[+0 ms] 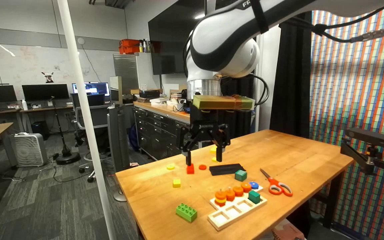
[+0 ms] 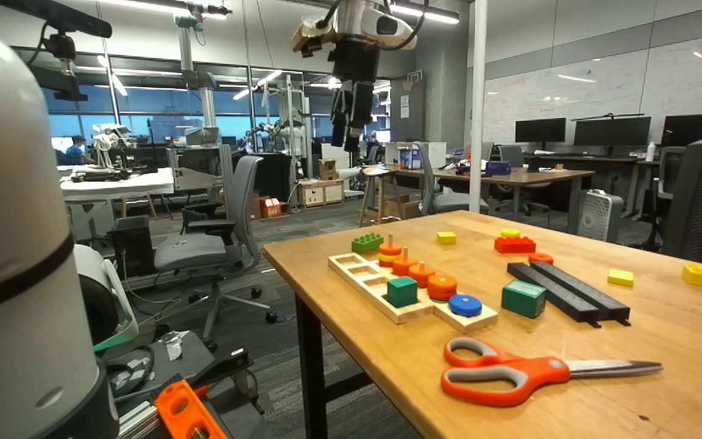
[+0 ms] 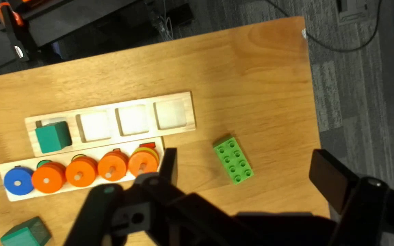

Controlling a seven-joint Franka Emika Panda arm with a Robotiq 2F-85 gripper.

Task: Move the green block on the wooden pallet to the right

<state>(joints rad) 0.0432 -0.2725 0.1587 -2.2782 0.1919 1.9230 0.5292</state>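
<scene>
The tabletop (image 3: 268, 75) is varnished-looking wood, its grain showing under a soft sheen, while the wooden pallet (image 3: 132, 119) is paler, plainer and smooth, and the green block (image 3: 52, 137) in it wears an even, painted-looking coat. To my eye the studded brick (image 3: 233, 160) is moulded plastic, the scissors (image 2: 545, 369) pair shiny metal blades with smooth plastic handles, and the black strips (image 2: 555, 291) look matt and a little grainy. The robot arm (image 1: 212, 36) has a smooth white shell with a faint gloss, its gripper (image 1: 204, 158) is a duller black, and the floor (image 1: 62, 190) is textured grey carpet.
</scene>
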